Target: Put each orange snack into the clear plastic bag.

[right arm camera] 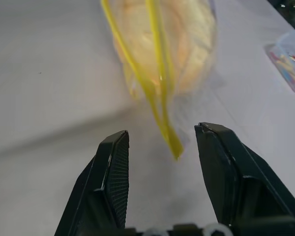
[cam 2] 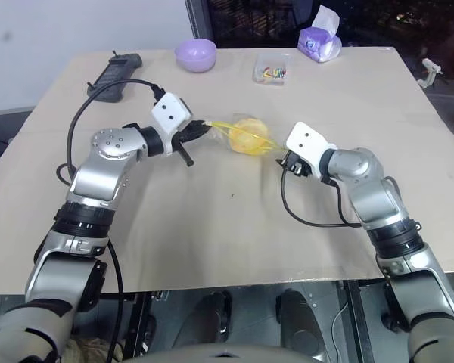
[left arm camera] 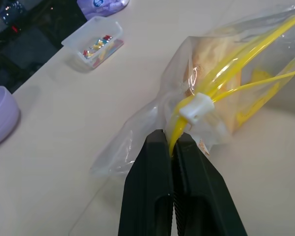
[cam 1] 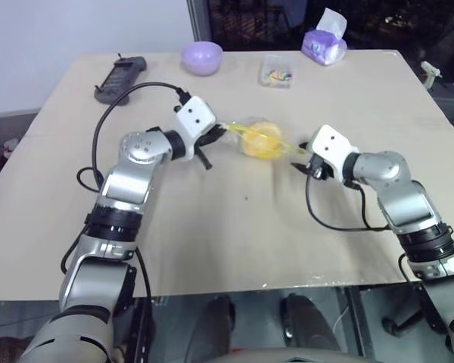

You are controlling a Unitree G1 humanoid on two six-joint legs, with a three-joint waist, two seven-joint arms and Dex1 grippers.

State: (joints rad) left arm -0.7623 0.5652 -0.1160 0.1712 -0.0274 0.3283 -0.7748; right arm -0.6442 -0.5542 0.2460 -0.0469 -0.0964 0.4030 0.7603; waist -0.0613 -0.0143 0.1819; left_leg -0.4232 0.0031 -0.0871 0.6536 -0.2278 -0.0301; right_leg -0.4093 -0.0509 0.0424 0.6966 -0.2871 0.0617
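The clear plastic bag (cam 1: 251,136) stretches between my two grippers over the middle of the table. The orange snack (cam 1: 264,142) sits inside it, seen through the film (left arm camera: 214,59). My left gripper (left arm camera: 170,141) is shut on the end of the bag's yellow seal strip (left arm camera: 236,64), just behind the white slider (left arm camera: 196,107). My right gripper (right arm camera: 162,140) stands open. The other end of the yellow strip (right arm camera: 163,120) hangs loose between its fingers (right arm camera: 115,167), touching neither. Whether the bag rests on the table I cannot tell.
At the table's far edge stand a small purple bowl (cam 1: 202,57), a clear box of colourful bits (cam 1: 277,72) and a purple tissue pack (cam 1: 324,44). A black handset (cam 1: 119,78) lies at the far left. The beige tabletop (cam 1: 234,227) lies bare toward me.
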